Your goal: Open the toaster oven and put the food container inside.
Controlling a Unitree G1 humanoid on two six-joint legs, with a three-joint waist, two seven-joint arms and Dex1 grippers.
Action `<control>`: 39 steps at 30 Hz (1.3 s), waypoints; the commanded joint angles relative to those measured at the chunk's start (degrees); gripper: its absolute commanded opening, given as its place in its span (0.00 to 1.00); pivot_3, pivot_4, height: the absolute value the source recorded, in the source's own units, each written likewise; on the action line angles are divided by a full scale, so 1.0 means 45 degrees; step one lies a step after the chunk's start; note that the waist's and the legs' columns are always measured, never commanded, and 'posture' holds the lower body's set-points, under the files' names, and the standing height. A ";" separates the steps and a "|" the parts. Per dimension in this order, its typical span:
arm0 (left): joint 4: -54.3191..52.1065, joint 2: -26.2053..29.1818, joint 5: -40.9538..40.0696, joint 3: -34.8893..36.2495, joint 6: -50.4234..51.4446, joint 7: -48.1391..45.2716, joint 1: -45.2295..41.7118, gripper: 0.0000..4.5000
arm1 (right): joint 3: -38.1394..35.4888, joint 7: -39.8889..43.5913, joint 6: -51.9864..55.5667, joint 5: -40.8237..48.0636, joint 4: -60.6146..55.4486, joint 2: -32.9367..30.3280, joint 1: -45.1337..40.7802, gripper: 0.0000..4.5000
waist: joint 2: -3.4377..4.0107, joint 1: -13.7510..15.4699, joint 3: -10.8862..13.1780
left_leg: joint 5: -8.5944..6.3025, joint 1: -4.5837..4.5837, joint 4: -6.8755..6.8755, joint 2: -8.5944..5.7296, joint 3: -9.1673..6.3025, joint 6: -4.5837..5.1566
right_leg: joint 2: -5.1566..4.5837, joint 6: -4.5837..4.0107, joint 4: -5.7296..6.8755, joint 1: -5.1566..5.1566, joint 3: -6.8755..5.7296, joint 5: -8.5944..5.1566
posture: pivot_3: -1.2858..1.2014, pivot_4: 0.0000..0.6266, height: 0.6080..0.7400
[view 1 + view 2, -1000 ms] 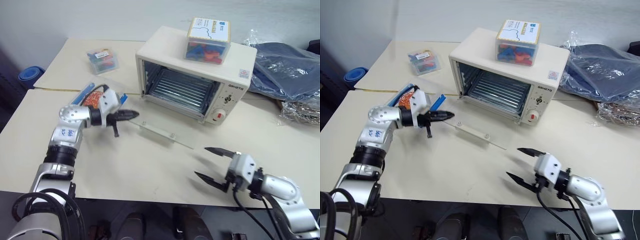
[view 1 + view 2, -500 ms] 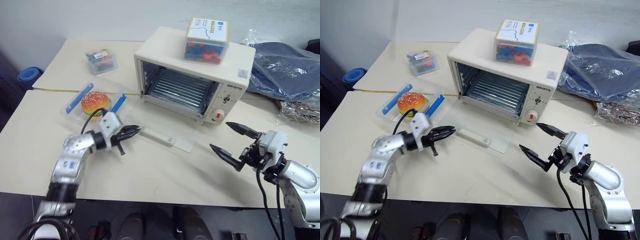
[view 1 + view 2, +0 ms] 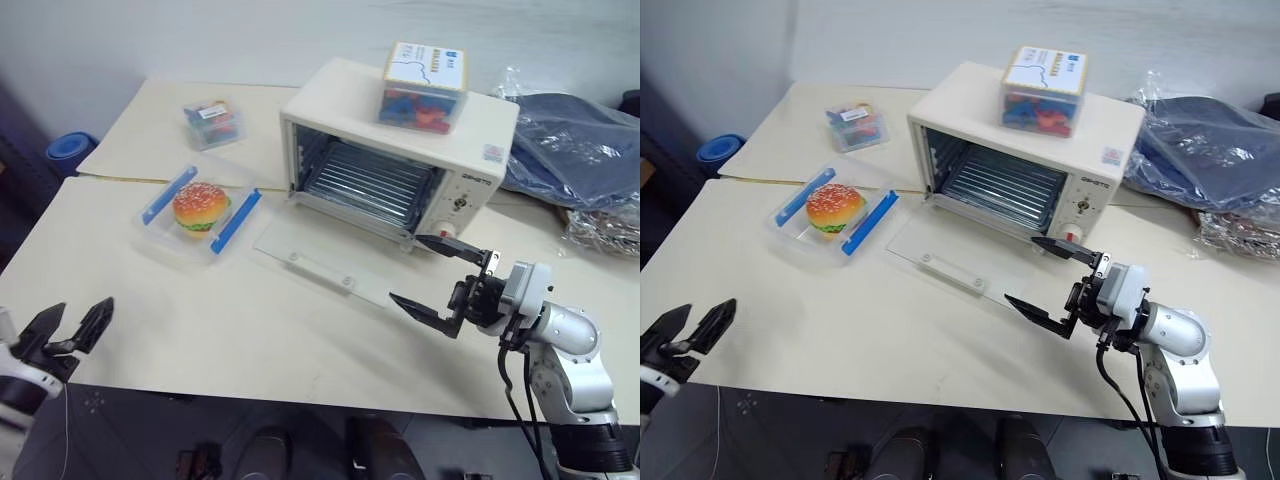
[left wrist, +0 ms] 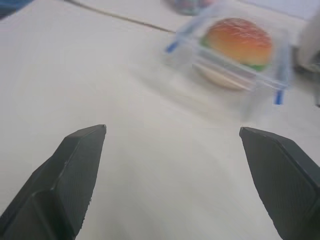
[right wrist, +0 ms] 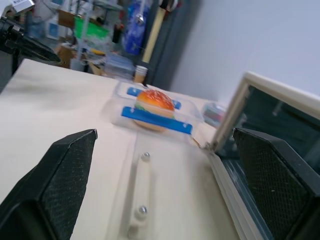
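So the cream-white boxy toaster oven (image 3: 400, 150) already has its glass door (image 3: 325, 262) flat down. The clear clip-lid food container with the toy burger (image 3: 203, 208) waits at its 9 o'clock. Left gripper (image 3: 68, 328) and right gripper (image 3: 438, 276): both spread wide, empty, probably lining up a two-handed grab.

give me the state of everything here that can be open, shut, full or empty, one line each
cream-white boxy toaster oven: glass door folded down flat on the table, wire rack bare
clear shallow food container with blue clips: open, toy hamburger inside, on the table left of the oven
tall clear box with label lid: lid on, on top of the oven
small clear box of colourful bits: shut
left gripper: open, holding nothing
right gripper: open, holding nothing
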 commanded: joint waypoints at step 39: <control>0.8322 0.5820 -0.1920 -0.4359 0.7637 0.6591 -1.2039 0.01 | 0.0084 -0.0807 -0.0562 -0.0794 0.0153 -0.0028 0.0593 1.00 | -0.0050 -0.0525 -0.0005 | 0.0057 -0.0009 -0.0021 0.0007 0.0033 -0.0175 | 0.0044 -0.0007 0.0087 -0.0093 0.0014 -0.0009 | 0.52 0.24 1.00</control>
